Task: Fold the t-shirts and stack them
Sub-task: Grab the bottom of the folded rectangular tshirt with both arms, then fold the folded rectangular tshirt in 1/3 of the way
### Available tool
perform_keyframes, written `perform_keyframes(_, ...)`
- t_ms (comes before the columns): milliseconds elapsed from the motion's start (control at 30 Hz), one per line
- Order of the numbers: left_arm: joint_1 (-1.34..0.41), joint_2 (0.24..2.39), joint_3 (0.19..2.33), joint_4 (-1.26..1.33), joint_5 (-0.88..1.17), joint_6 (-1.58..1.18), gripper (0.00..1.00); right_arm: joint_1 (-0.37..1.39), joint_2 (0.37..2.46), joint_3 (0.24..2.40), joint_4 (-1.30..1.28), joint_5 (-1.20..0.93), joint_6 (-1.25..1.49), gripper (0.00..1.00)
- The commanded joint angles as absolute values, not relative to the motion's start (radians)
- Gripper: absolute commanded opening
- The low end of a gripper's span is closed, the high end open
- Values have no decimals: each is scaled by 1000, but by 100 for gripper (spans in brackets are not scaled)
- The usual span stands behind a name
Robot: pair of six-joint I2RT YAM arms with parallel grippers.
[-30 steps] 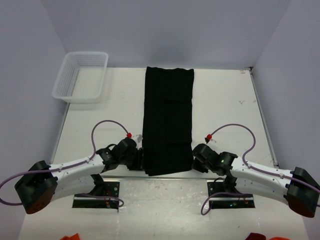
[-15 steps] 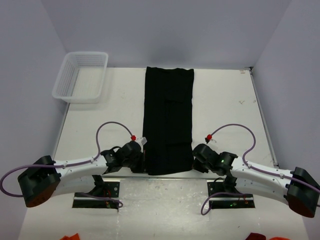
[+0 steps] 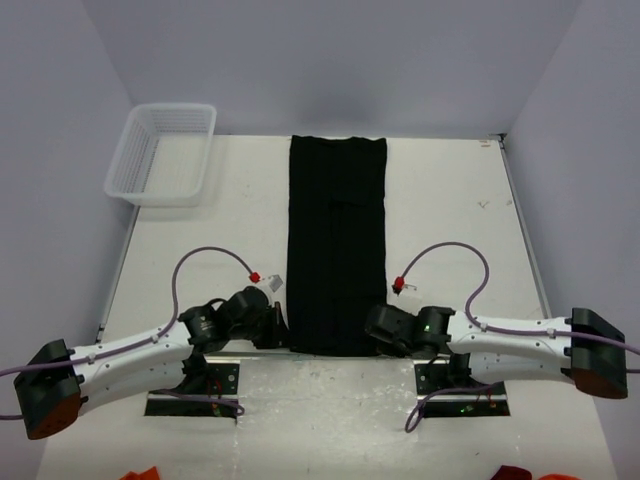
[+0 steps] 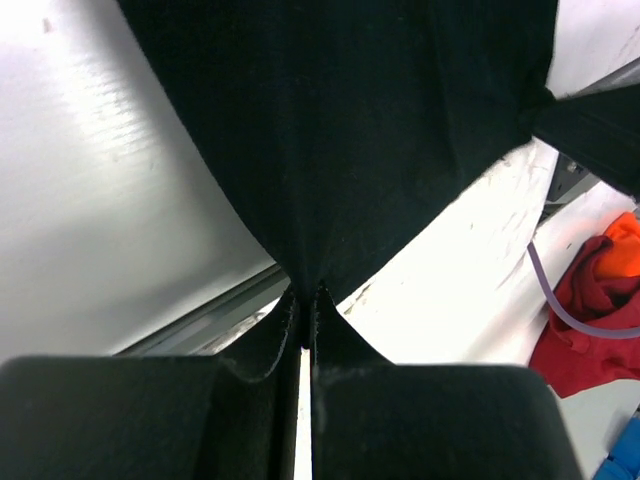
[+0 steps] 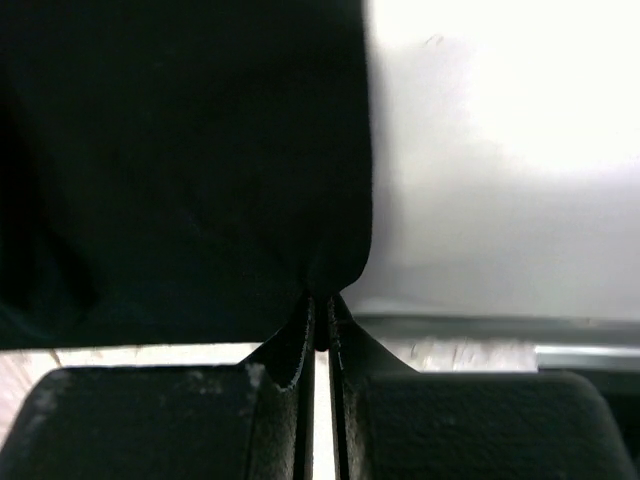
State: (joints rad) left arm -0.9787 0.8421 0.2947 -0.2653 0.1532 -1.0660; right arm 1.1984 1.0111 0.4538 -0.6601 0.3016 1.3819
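- The left tool point(image 4: 303, 300) is clenched on the near left corner of the black t-shirt point(image 4: 340, 130). Its two fingers are pressed together with only a thin slit between them, and the cloth is pinched at their tips.
- In the left wrist view the cloth fans out from that pinch in a taut V.
- The right tool point(image 5: 320, 305) is clenched in the same way on the near right corner of the t-shirt. A small peak of black cloth is gathered between its tips.
- In the top view the two tools sit low at the near end of the t-shirt, one at each corner and facing inward, with the arms reaching in from either side.
- The t-shirt lies folded into a long narrow strip down the middle of the white tabletop point(image 3: 450, 220). It runs from the near edge, between the tools, to the far edge by the back wall.
- A purple cable point(image 3: 200, 255) loops above the left arm, and another loops above the right arm.
- A white mesh basket point(image 3: 172, 107) stands at the far left corner of the tabletop, well apart from the t-shirt.
- Red and orange cloth point(image 4: 590, 310) lies below the tabletop's near edge, seen in the left wrist view.
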Motion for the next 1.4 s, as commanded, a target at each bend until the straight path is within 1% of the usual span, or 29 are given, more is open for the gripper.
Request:
perform_keyframes(0,-986,816,291,-362,138,-1085,0,1313,1052,560,-863,408,1517,0)
perform_keyframes(133,-989,781,285,-385,153,-1088,0,1403,1098,626,-968,442,1609,0)
perform_keyframes(367,-991,722,272,-426,153,-1094,0,1463,1126,676,-1077,462,1700,0)
perform_keyframes(567,-991,750,298,-428,140,-1065,0,1482,1149,738,-1164,498,1726,0)
perform_keyframes(733,-991,854,412,-428,86,-982,0,1470,1137,819,-1233,590,1686,0)
perform_keyframes(767,-991,877,437,-426,72,-967,0,1453,1131,831,-1233,604,1639,0)
perform_keyframes(833,-983,958,521,-416,39,-921,0,1366,1109,866,-1211,629,1556,0)
perform_keyframes(867,-967,994,597,-423,31,-885,0,1288,1100,877,-1186,632,1446,0)
perform_keyframes(933,-940,1086,665,-410,20,-845,0,1212,1079,897,-1090,635,1320,0)
perform_keyframes(967,-892,1153,734,-408,26,-803,0,1142,1075,905,-1059,634,1207,0)
perform_keyframes(1033,-838,1218,797,-390,52,-752,0,1068,1086,920,-956,611,1093,0)
perform_keyframes(1067,-781,1254,863,-388,58,-711,0,993,1097,926,-916,573,980,0)
perform_keyframes(1100,-758,1328,897,-391,64,-686,0,955,1110,930,-873,543,919,0)
perform_keyframes(1167,-703,1429,1004,-403,55,-635,0,863,1189,968,-792,500,792,0)
perform_keyframes(1233,-652,1492,1063,-403,75,-611,0,804,1251,1027,-735,456,688,0)
perform_keyframes(1300,-629,1583,1149,-410,84,-583,0,729,1340,1101,-698,404,628,0)
perform_keyframes(1367,-595,1664,1222,-405,107,-560,0,669,1428,1155,-686,396,566,0)
